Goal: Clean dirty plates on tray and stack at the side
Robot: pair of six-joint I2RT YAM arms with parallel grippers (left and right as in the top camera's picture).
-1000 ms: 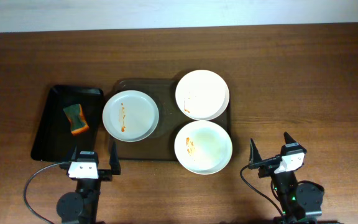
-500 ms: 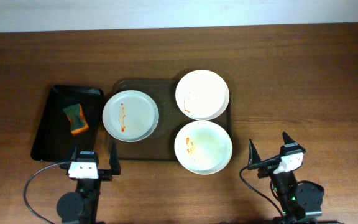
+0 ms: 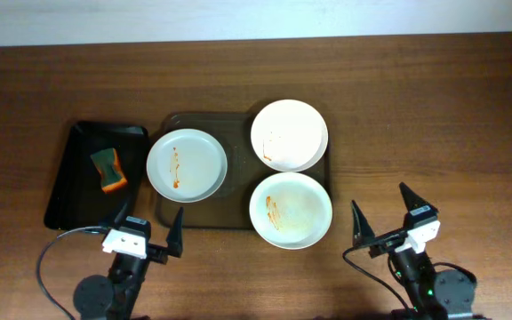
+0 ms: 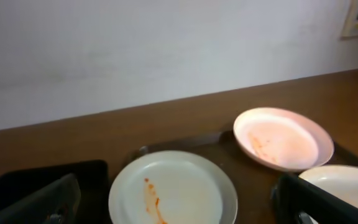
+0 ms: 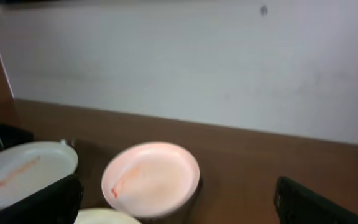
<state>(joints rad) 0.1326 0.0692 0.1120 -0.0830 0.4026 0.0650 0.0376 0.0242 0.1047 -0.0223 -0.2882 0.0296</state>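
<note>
Three white plates lie on the smoky brown tray [image 3: 238,124]. The left plate [image 3: 187,165] has an orange-red streak and also shows in the left wrist view [image 4: 173,190]. The far right plate [image 3: 289,134] has a small smear and shows in the right wrist view [image 5: 150,178]. The near right plate [image 3: 291,210] has a sauce smear on its left side. My left gripper [image 3: 153,227] is open and empty, near the table's front edge below the tray. My right gripper [image 3: 383,216] is open and empty, to the right of the near plate.
A glossy black tray [image 3: 71,187] stands left of the brown tray and holds a green and orange sponge [image 3: 108,170]. Bare wood table [image 3: 434,116] lies to the right and behind the trays. A pale wall [image 4: 166,43] stands beyond the far edge.
Both grippers have shifted: the left has moved a little right and turned, the right has risen a little and tilted. The plates and trays have not moved.
</note>
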